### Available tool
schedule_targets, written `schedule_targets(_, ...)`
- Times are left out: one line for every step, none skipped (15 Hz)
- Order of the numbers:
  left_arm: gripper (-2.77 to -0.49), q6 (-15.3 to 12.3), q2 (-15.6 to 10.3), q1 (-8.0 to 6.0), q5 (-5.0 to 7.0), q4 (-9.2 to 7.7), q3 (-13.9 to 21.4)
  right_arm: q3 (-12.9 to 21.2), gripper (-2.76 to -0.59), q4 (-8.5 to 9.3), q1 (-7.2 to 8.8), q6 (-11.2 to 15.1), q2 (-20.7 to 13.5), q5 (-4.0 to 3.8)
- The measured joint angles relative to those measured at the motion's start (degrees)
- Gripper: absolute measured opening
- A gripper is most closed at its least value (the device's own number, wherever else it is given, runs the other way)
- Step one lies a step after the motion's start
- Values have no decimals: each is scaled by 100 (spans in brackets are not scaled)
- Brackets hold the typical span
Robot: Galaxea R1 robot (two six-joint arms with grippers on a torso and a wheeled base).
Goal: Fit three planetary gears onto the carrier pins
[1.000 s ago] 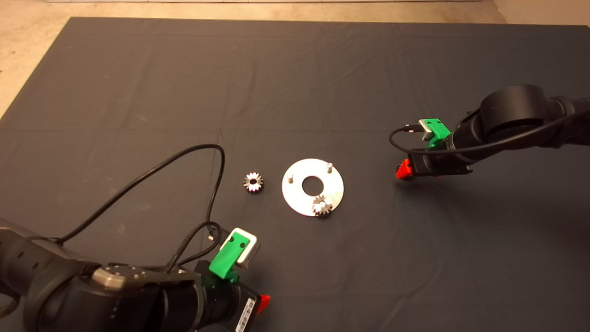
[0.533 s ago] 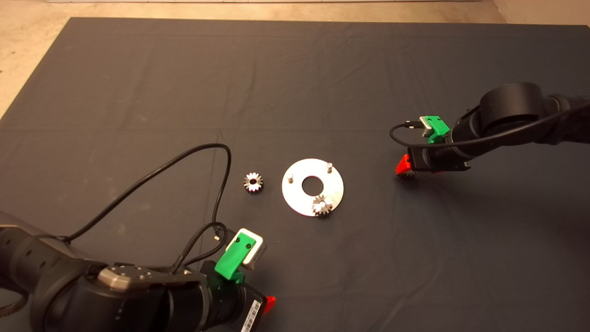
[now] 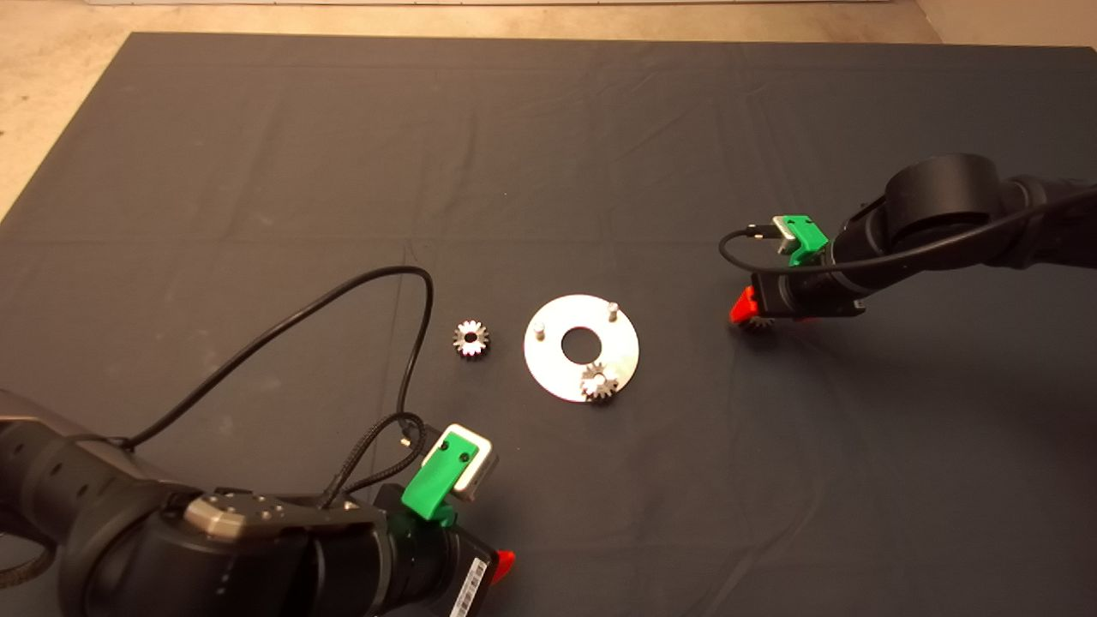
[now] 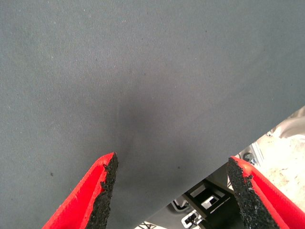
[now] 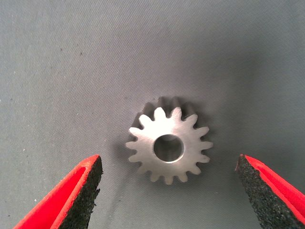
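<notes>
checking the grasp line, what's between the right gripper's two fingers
In the right wrist view, one planetary gear lies flat on the mat between the open fingers of the right gripper; neither pad touches it.

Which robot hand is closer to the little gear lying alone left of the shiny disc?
Left. The left gripper waits below that gear; the right gripper is far across, beyond the disc.

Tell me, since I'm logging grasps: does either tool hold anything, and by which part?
Nothing is held. The right tool is open around a gear lying on the mat; the left tool is open over bare mat.
</notes>
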Motion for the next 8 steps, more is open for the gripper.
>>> schedule_targets(-164,-2,2,0,-2,0,0,-18,-130,0,-19,-2,-2,20)
schedule_targets(-164,0,0,0,-2,0,0,-46,-139,0,-30,-13,-2,22)
schedule_targets(-164,0,2,-2,-2,0,0,-73,-141,-2,-57,-22,-2,20)
schedule_targets(-164,0,0,-2,-2,0,0,-77,-142,-2,-79,-44,-2,22)
schedule_targets(-164,0,0,-17,-2,0,0,-77,-151,-2,-78,-57,-2,26)
schedule_targets(-164,0,0,-30,0,0,0,-77,-153,-2,-73,-60,-2,26)
schedule_targets(-164,0,0,-30,-2,0,0,-77,-153,-2,-73,-60,-2,30)
schedule_targets(-164,-2,0,-30,0,0,0,-77,-158,-2,-73,-61,-2,45)
